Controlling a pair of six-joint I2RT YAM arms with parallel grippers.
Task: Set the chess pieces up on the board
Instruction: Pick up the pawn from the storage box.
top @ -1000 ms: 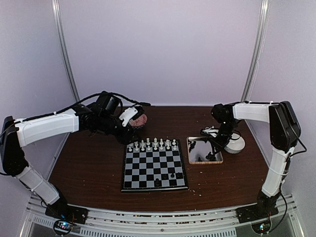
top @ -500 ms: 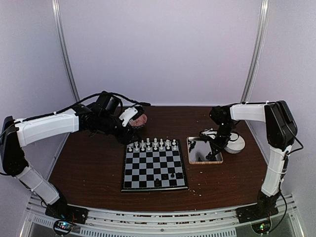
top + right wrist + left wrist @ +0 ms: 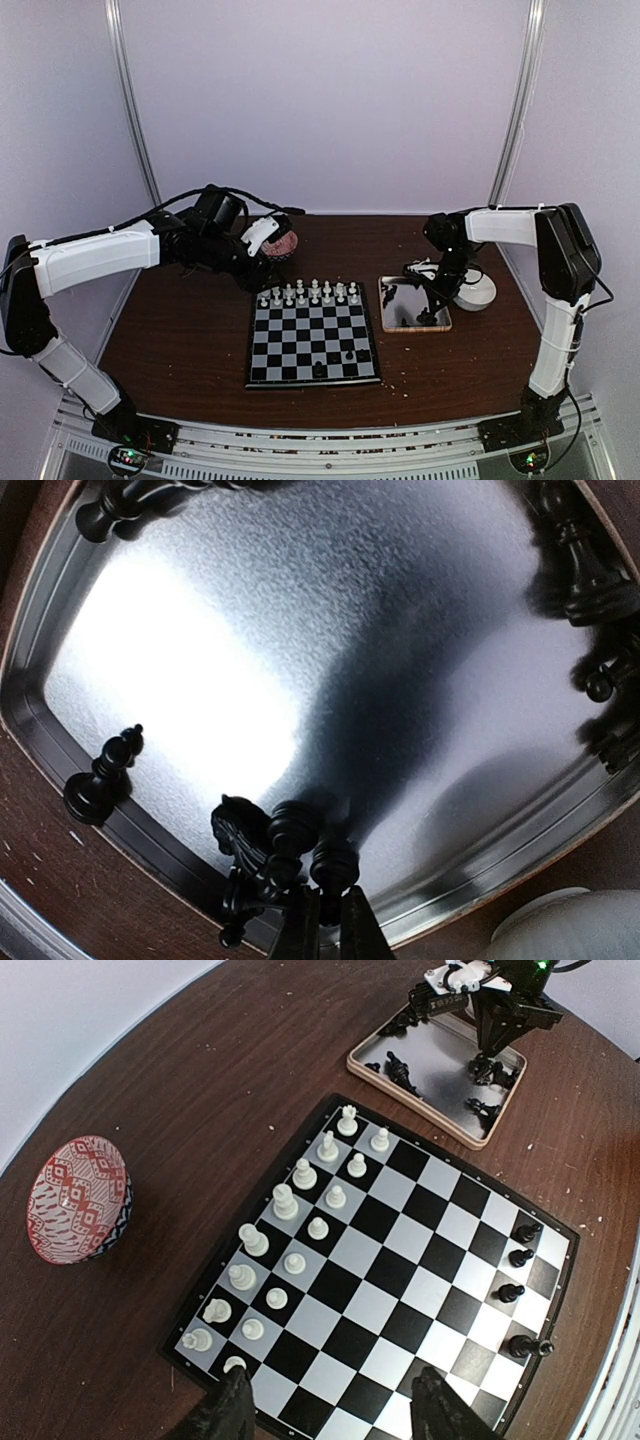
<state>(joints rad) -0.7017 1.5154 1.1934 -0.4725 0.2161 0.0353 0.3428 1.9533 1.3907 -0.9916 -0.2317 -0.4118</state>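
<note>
Dark-brown wooden table carries the board at centre. White pieces fill two rows along the board's far edge, all upright. A few black pieces stand on the opposite side, toward its R corner.

Metal tray w/ a wooden rim lies just beside the board's R edge. More black chessmen sit round the tray's edges, some upright, some lying down.

R gripper is down at the tray rim, on the side toward a white round object. Its fingers are pinched together on a small round-headed black piece. A knight & one more piece crowd right beside that one; can't tell if they touch.

L gripper hovers above the board's far-L corner, jaws apart, nothing between them. Red-patterned bowl sits on the table beyond that corner, apart from the board. Pale crumbs dot the wood by the board's R side.
</note>
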